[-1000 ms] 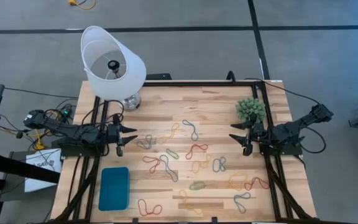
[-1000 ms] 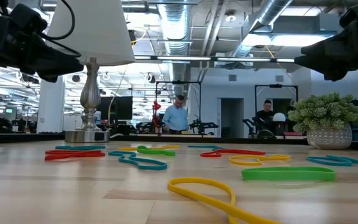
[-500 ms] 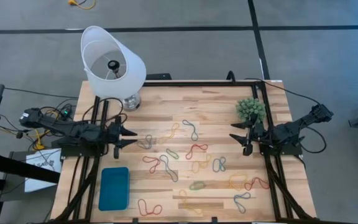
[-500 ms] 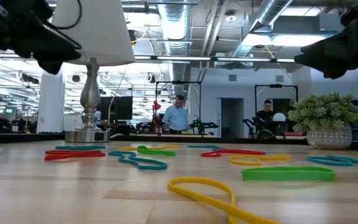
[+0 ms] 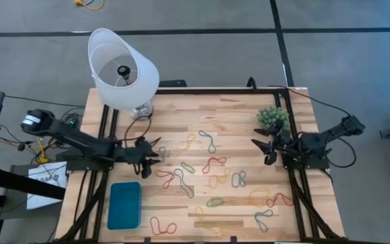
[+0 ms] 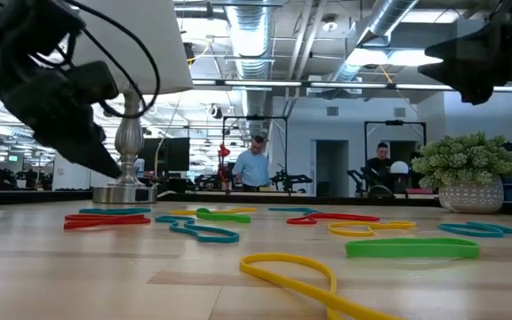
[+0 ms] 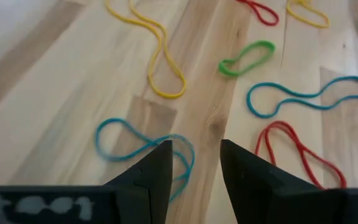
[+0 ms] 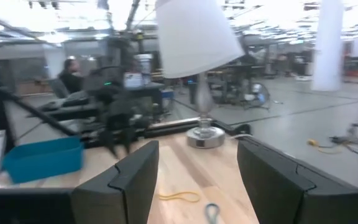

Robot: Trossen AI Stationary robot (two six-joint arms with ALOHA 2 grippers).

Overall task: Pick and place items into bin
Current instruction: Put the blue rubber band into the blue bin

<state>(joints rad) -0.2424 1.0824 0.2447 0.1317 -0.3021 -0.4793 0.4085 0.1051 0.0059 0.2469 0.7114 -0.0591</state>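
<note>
Wooden table (image 5: 249,210) strewn with rubber bands (image 5: 214,163); bin (image 5: 124,205) lower left. Left gripper (image 5: 156,150) parted, empty, over a blue band (image 7: 143,147). Right gripper (image 5: 259,152) parted, empty, centre-right.

Pale matt wood table (image 5: 235,108), glossy metal lamp base (image 6: 124,191)

Left hand (image 5: 156,153) farther out, lower, now above the bands (image 5: 160,155).

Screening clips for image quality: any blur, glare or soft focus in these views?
Left wrist view: the blue band nearest the open left tool is smeared, farther bands crisper. Right wrist view: soft throughout, the lampshade washed out by bright ceiling lights. Low view: the near yellow band is sharp, the left arm's dark shape blurred. High view: evenly lit, no glare.
</note>
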